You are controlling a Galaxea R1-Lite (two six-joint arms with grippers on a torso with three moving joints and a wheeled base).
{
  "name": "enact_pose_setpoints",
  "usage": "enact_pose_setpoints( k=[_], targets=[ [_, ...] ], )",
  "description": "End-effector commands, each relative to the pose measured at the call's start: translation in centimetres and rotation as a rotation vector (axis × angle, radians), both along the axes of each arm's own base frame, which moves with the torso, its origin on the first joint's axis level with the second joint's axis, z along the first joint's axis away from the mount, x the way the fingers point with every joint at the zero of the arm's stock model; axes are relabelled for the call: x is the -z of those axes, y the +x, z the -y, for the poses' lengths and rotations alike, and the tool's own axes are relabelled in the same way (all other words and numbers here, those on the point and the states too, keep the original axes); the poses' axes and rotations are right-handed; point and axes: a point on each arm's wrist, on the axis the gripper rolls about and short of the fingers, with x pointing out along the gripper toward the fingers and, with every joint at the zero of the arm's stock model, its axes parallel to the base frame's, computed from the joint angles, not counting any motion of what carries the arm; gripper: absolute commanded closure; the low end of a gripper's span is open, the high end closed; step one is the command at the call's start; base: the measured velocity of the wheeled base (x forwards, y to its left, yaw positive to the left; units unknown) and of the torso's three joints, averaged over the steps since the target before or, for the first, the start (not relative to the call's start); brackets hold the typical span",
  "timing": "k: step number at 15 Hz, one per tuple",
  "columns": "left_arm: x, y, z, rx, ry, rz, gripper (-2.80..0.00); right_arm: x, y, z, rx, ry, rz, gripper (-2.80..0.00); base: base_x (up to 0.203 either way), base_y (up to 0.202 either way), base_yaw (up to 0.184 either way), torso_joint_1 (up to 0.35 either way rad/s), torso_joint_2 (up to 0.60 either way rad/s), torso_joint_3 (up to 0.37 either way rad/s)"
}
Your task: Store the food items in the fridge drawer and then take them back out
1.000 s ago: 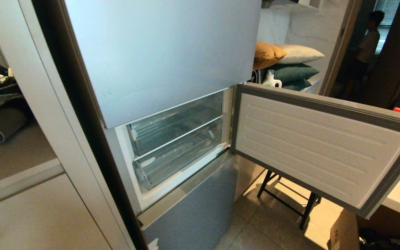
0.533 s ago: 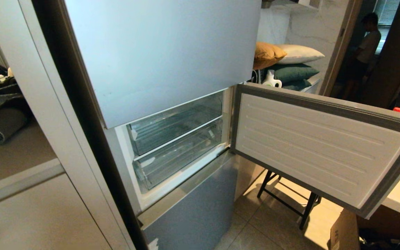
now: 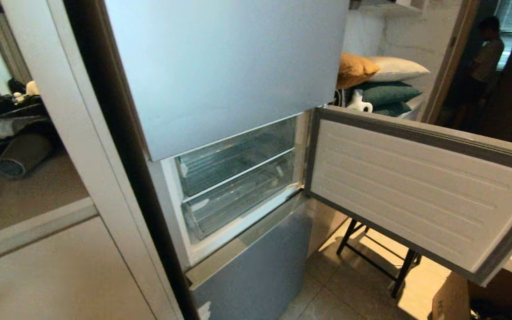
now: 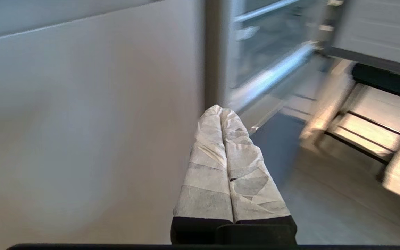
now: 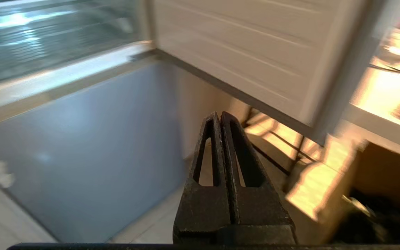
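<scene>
We face the silver-grey fridge (image 3: 225, 66) with its middle door (image 3: 420, 191) swung wide to our right, the ribbed white inner face toward us. That door's lower edge hangs over the tiled floor (image 3: 327, 293) and the black folding stand (image 3: 371, 258), so the room on the right is capped by the door and bounded below by the stand's legs. On the left, the beige cabinet (image 3: 60, 275) runs close beside the fridge, a dark gap between them. Inside the open compartment sit two clear drawers, one above the other: the upper fridge drawer (image 3: 238, 155) and the lower drawer (image 3: 238, 195), both pushed in, fronts flush with the white frame. We see no food item whole in any view; a green patch, cut off at the far left edge, looks like a green pepper.

Our left gripper (image 4: 221, 110), with fingers wrapped in white tape, is pressed fully together on nothing, low beside the cabinet face. Our right gripper (image 5: 216, 115), bare black, is likewise fully closed and empty, below the open door near the lower fridge panel (image 5: 82, 139). A person (image 3: 482, 58) stands in the far doorway, beyond the stacked cushions (image 3: 385, 84).

Against the earlier head view, the whole scene has slid to the right, so our camera has turned; the objects themselves keep their places.
</scene>
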Motion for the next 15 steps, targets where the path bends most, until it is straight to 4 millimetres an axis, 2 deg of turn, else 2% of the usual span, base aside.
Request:
enact_pose_setpoints(
  k=[1, 11, 15],
  targets=[
    [0.29, 0.08, 0.0, 0.0, -0.001, -0.01, 0.0, 0.01, 0.0, 0.0, 0.0, 0.0, 0.0, 0.0, 0.0, -0.006, 0.171, 0.007, 0.0, 0.005],
    [0.29, 0.08, 0.0, -0.001, 0.0, -0.01, 0.0, 0.01, 0.0, 0.0, 0.0, 0.001, 0.0, 0.0, 0.0, -0.009, 0.169, 0.002, 0.0, 0.002],
    [0.29, 0.08, 0.0, 0.0, 0.001, -0.01, 0.0, 0.01, 0.01, 0.0, 0.0, 0.0, -0.002, 0.0, -0.001, -0.003, 0.041, 0.0, 0.0, 0.002]
  ],
)
